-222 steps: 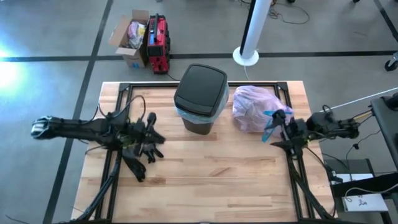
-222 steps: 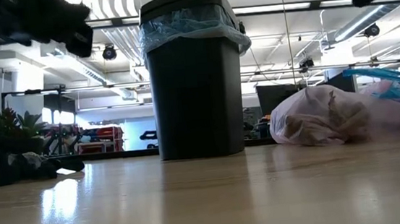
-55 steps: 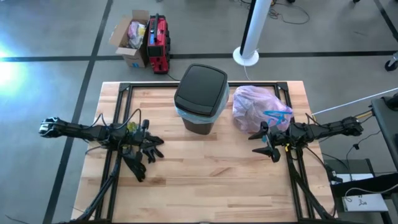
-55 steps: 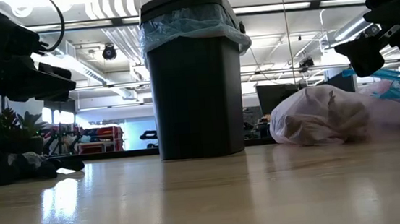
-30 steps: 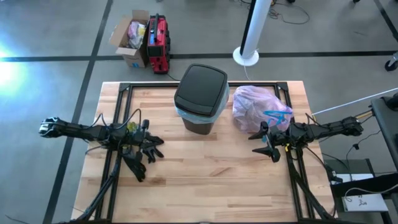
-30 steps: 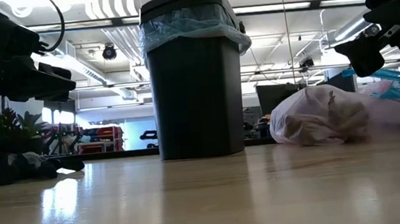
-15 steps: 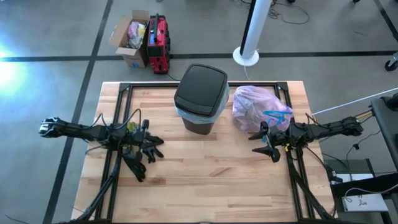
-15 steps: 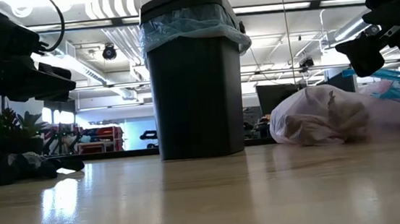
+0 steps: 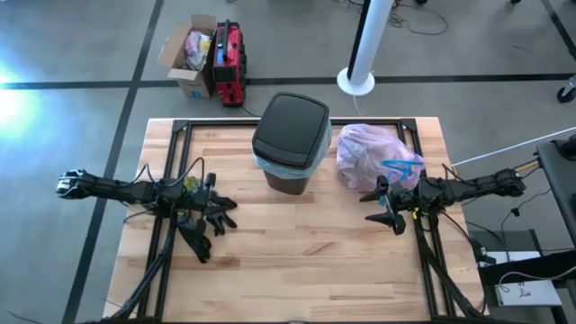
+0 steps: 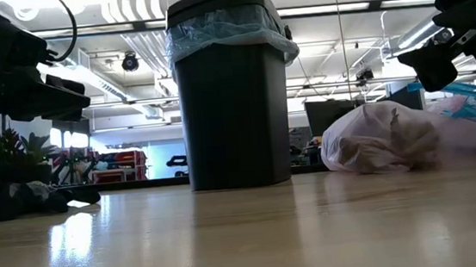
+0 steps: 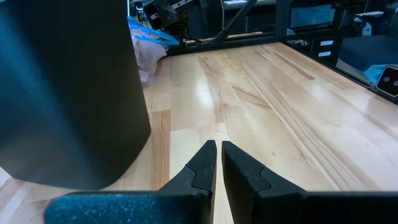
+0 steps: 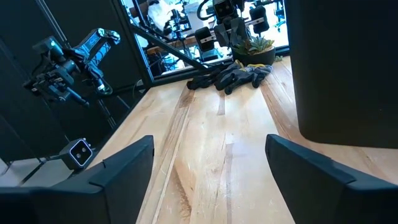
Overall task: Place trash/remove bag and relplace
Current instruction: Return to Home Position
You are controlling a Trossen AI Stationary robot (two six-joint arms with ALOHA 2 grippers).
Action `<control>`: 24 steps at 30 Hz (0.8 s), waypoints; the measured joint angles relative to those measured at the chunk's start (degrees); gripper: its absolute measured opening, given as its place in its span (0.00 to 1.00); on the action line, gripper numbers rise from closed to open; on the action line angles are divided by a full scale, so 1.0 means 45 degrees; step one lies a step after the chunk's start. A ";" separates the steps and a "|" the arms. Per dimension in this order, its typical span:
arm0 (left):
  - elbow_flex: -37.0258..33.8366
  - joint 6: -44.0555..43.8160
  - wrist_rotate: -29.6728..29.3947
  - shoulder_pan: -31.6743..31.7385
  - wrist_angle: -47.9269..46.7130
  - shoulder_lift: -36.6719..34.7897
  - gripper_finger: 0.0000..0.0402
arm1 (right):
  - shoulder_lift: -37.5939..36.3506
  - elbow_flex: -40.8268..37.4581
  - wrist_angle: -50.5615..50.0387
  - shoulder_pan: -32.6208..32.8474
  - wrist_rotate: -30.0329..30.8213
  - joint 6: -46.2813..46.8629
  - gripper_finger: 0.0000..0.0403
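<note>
Homing step, and the job looks done: lidded bin (image 9: 290,142) upper centre, bag (image 9: 371,155) just right of it. Left gripper (image 11: 217,148) pressed together, right gripper (image 9: 378,205) spread (both empty). Next, simply park.

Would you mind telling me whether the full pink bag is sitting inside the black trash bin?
No, the pink bag lies on the wooden table beside the trash bin, whose lid is closed.
</note>
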 joint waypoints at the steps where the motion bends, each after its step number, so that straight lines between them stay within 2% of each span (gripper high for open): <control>1: -0.0003 -0.0001 -0.0004 0.0003 -0.0001 0.0001 0.03 | 0.0002 0.0000 0.0000 -0.0002 0.0000 -0.0001 0.74; 10: -0.0001 -0.0005 -0.0004 0.0001 -0.0004 0.0000 0.03 | -0.0003 0.0000 0.0000 0.0002 0.0000 0.0000 0.77; 24: -0.0002 -0.0001 -0.0002 0.0001 -0.0002 0.0002 0.03 | 0.0001 0.0000 0.0000 0.0001 0.0000 0.0000 0.72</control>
